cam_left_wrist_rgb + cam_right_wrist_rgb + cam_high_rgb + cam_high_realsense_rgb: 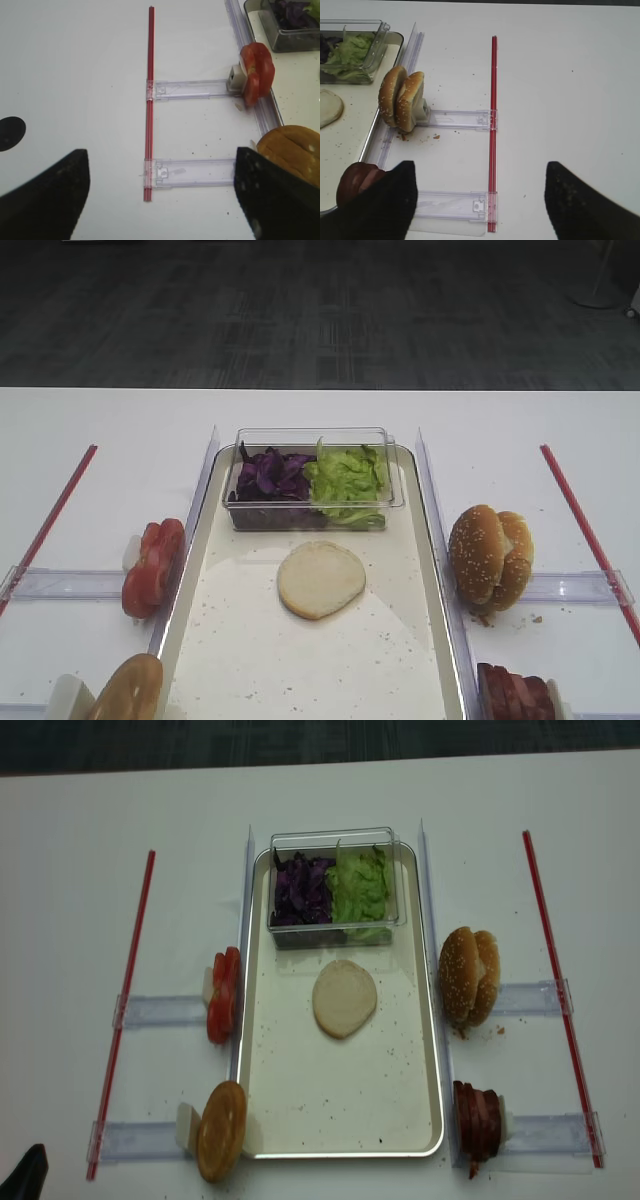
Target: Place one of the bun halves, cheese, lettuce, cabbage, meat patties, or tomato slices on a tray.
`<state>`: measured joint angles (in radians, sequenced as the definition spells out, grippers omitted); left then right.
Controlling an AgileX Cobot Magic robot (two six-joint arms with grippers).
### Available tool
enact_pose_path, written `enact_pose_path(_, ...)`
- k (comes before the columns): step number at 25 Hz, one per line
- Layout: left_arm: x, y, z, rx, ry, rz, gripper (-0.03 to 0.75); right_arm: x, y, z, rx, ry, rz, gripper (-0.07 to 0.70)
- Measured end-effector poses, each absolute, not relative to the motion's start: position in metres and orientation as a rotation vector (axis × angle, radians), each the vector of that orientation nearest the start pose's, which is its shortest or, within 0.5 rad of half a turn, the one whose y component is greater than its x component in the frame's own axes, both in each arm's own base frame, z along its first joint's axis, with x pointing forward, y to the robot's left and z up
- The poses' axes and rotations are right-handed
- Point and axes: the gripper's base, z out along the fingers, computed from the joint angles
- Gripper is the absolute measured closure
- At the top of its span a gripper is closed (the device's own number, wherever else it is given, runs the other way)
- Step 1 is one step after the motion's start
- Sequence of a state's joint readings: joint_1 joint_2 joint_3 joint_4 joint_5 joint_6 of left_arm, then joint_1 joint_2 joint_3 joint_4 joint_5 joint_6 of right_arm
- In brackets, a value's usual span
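Observation:
A plain pale bun half (321,580) (344,998) lies flat on the cream tray (300,670) (340,1105). Purple cabbage (268,475) and green lettuce (347,480) fill the tub at the tray's far end. Red tomato slices (153,567) (257,72) stand on edge left of the tray. Dark meat patties (515,695) (355,182) stand at its near right. No cheese shows. My left gripper (160,172) hovers open over the table left of the tray. On the other side, my right gripper (480,172) hovers open too. Both are empty.
The clear plastic tub (312,438) sits inside the tray. A sesame bun (489,555) stands right of it and a glossy brown bun (125,690) at the near left. Clear rails (195,172) and red strips (148,100) (493,125) lie on the white table.

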<state>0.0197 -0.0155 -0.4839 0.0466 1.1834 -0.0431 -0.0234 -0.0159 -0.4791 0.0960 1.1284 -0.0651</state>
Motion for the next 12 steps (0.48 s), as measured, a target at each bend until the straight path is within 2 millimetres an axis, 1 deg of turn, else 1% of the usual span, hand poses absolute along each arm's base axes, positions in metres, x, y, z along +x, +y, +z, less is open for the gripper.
enact_pose_path(12,-0.0112,0.0039,0.2632,-0.074,2.166,0.046,0.170,-0.0079,0.0081,0.2663,-0.052,2.113,0.064,0.078)
